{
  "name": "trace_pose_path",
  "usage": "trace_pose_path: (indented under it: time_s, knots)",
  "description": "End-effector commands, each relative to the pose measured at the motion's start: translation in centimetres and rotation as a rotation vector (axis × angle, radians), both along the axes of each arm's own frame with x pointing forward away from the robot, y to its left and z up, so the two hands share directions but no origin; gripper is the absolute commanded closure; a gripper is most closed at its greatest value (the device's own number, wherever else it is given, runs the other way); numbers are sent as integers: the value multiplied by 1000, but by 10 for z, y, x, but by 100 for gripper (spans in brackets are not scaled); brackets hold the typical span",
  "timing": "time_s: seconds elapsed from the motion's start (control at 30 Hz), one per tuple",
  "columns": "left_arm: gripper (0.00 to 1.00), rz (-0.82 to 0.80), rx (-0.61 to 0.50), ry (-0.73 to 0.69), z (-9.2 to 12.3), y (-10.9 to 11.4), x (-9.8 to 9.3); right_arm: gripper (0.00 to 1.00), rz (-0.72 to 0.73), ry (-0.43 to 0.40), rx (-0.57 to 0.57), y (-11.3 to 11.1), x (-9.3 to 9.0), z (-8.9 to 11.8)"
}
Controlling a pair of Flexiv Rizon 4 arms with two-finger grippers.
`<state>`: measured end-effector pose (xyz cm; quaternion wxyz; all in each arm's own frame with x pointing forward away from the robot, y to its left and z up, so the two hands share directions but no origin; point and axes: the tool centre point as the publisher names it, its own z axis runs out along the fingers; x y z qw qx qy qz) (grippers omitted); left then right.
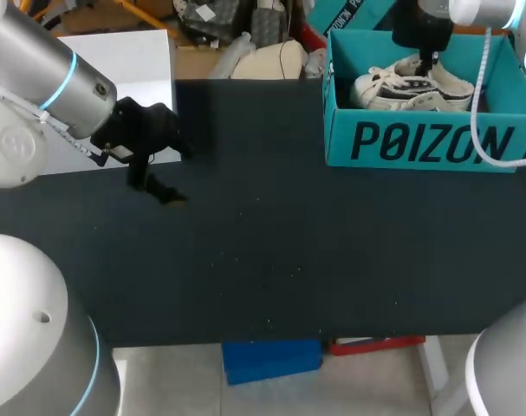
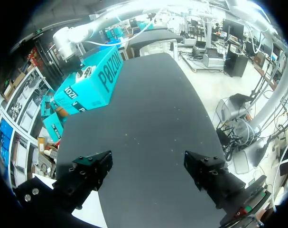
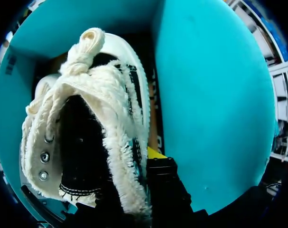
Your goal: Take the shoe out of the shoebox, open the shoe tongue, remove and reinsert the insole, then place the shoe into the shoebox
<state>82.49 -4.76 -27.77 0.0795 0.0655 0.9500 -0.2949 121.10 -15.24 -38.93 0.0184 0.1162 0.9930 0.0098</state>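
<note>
Shoe (image 1: 414, 88): cream canvas sneaker with dark panels, frayed edging and thick rope laces knotted at the top. It sits upright inside the box at the upper right of the head view.

Handling, judged: light. The upper is soft and will fold under pressure, while the sole is stiffer. The fuzzy canvas should not slip. The laces may snag on the box wall. The best hold is probably across the collar wall by the eyelets, or across the heel, and not on the laces.

Table (image 1: 271, 243): dark cloth top filling the middle of the frame.

Left gripper (image 2: 147, 164): at the left of the head view, over bare table and well apart from the box. Its fingers are spread wide with nothing between them.

Shoebox (image 1: 427, 143): teal card, open-topped and upright at the far right edge of the table.

Right gripper (image 1: 428, 59): lowered into the box at the shoe's opening, beside the frayed collar. Whether it is clamped on the collar or loose cannot be told.
</note>
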Motion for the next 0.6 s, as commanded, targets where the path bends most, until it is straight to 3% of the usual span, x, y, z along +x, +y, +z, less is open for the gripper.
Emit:
trace_pose_path:
  time_s: [0.03, 0.3, 0.6]
  knots:
    - [0, 1, -1, -4, -1, 0, -1, 100, 3, 12, 0, 0, -3, -17]
    - [0, 1, -1, -4, -1, 0, -1, 100, -4, 4, -12, 7, -11, -16]
    - [0, 1, -1, -4, -1, 0, -1, 100, -8, -33, -39, 1, -11, 6]
